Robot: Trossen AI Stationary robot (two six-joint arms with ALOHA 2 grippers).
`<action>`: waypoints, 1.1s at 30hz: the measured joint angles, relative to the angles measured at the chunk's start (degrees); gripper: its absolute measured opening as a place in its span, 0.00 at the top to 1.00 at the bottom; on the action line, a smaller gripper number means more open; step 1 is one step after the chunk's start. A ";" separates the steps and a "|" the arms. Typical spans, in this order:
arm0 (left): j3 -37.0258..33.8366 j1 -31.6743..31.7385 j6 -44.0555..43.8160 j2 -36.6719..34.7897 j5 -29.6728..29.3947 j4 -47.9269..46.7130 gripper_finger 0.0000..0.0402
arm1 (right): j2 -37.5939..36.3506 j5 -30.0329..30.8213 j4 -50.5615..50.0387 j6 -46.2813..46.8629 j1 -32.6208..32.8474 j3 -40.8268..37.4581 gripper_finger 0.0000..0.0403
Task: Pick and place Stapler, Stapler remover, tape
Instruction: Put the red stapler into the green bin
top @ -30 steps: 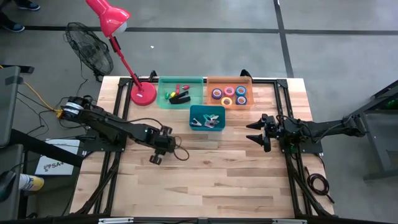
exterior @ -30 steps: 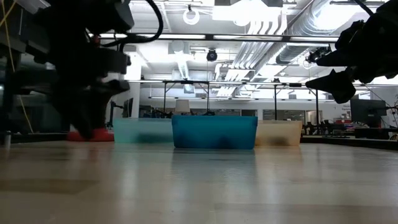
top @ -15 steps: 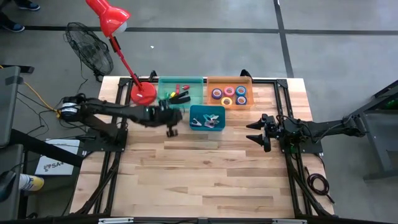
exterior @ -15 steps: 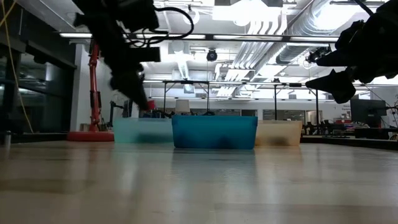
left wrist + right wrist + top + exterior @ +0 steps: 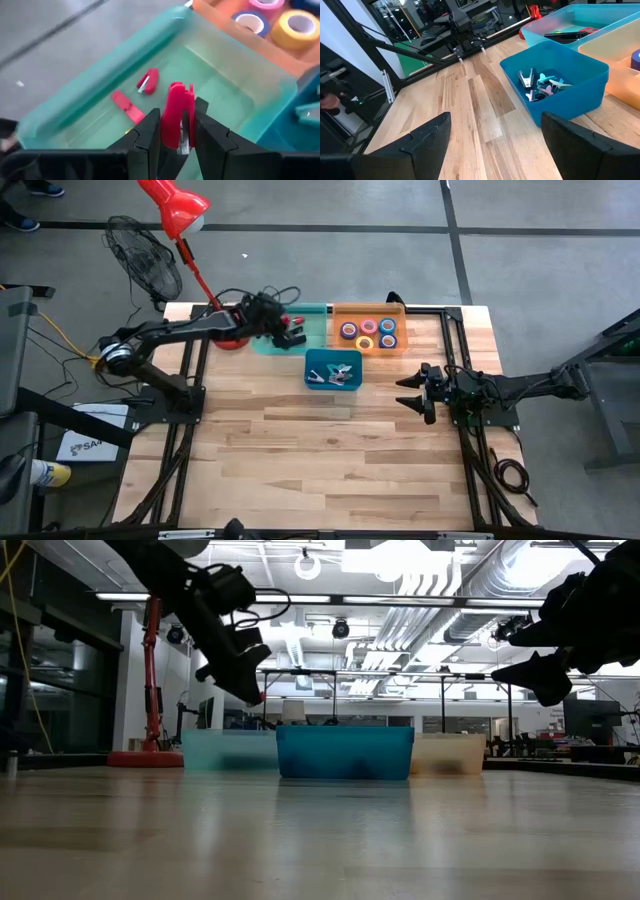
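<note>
The small red stapler (image 5: pixel 176 114) is partly hidden between the left pincer's (image 5: pixel 177 134) fingers. The right-wrist picture's edge cuts off the translucent orange plastic bin (image 5: pixel 620 65). In the low view, the bins' contents are hidden.

The left claw (image 5: pixel 290 330) is seen over the green bin (image 5: pixel 312 330) at the far edge of the table (image 5: pixel 330 450), with something red at its tip. Just beyond it to the right, tape rolls (image 5: pixel 368 332) lie in the orange bin (image 5: pixel 398 310), and the blue bin (image 5: pixel 332 383) sits nearer. The right claw (image 5: pixel 408 392) is held well apart.
</note>
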 joint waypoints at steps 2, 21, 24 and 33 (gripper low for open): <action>0.04 2.11 -1.74 0.97 2.58 1.99 0.77 | 0.00 0.02 0.00 0.00 -0.02 0.00 0.26; 31.36 2.87 -7.51 28.61 5.47 -20.23 0.77 | 0.00 -0.19 -0.04 0.00 -0.02 0.00 0.26; 37.11 2.85 -7.98 32.32 5.99 -25.07 0.77 | 0.00 -0.20 -0.03 0.00 -0.02 0.02 0.26; 44.61 2.88 -9.22 37.17 7.33 -33.04 0.77 | 0.00 -0.19 -0.02 0.00 -0.02 0.02 0.26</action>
